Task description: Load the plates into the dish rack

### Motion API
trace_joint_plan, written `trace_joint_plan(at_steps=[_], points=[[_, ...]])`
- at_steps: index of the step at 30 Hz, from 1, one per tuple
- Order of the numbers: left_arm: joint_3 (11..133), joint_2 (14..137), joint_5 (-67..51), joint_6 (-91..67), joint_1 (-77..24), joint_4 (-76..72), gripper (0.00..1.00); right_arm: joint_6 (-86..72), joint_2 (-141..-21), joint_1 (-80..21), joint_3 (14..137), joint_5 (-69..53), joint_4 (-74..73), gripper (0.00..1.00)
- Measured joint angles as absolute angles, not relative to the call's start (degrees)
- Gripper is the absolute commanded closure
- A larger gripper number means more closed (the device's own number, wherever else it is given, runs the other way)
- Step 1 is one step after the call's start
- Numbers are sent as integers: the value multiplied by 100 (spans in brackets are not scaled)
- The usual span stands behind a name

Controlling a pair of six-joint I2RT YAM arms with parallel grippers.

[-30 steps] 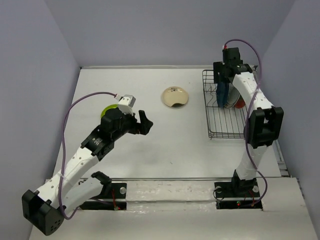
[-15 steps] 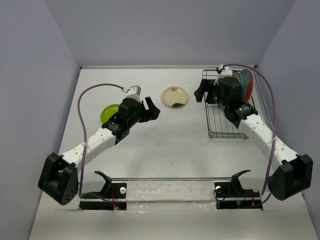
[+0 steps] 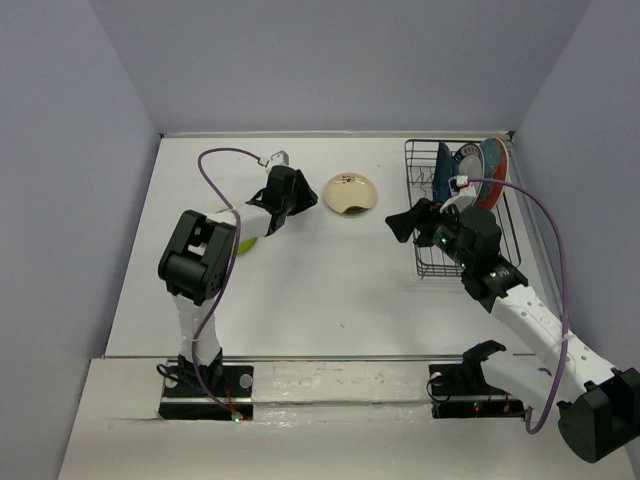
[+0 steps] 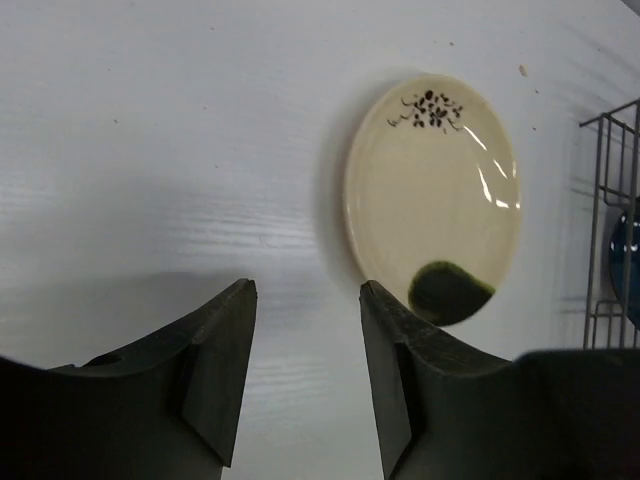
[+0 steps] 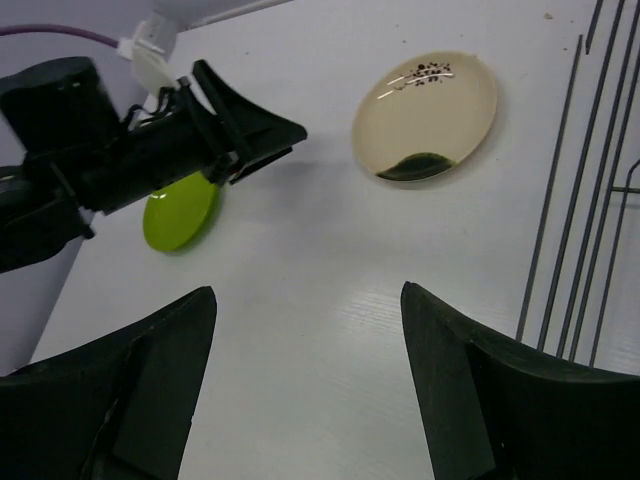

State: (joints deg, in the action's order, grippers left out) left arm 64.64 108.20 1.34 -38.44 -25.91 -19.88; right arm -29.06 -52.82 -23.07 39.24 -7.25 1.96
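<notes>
Risk: both tools face the small round cream ceramic plate (image 4: 432,200), which lies flat near the middle of the counter's (image 3: 330,290) far edge. Your left tool (image 4: 305,290) is half open and empty. Your right tool (image 5: 305,295) is wide open and empty. They may collide, or the jaws may skid off the rim.

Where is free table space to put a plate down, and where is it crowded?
Free: the table in front of the cream plate, from the lime-green plate to the dish rack. Crowded: the rack's far end, where plates stand.
</notes>
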Motion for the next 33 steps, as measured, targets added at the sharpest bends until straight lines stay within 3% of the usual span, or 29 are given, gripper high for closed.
trace_joint_plan(at_steps=[12,16,17,20,23,26,29,33], points=[[8136,12597,-735,-3837,-2403,-2027,43,-3026,-5400,-2333,3741,-1229,484,22],[8263,12728,-882,-3846,-2418,-2064,62,-3026,-5596,-2333,3739,-1269,506,22],[8353,12803,-899,-3850,-2425,-2034,75,-3026,-5625,-2333,3739,-1271,517,22],[8604,13028,-902,-3879,-2429,-1999,94,-3024,-5712,-2333,3739,-1293,561,23],[8621,13023,-969,-3911,-2427,-2058,94,-3002,-5784,-2333,3739,-1310,565,22],[8246,12761,-967,-3951,-2429,-2189,94,-2899,-5861,-2333,3743,-1356,556,14],[7046,11900,-974,-4021,-2434,-2480,94,-2639,-6158,-2333,3959,-1511,362,5],[5433,10431,-1002,-4178,-2486,-2757,94,-2316,-6619,-2333,4372,-1616,143,2]])
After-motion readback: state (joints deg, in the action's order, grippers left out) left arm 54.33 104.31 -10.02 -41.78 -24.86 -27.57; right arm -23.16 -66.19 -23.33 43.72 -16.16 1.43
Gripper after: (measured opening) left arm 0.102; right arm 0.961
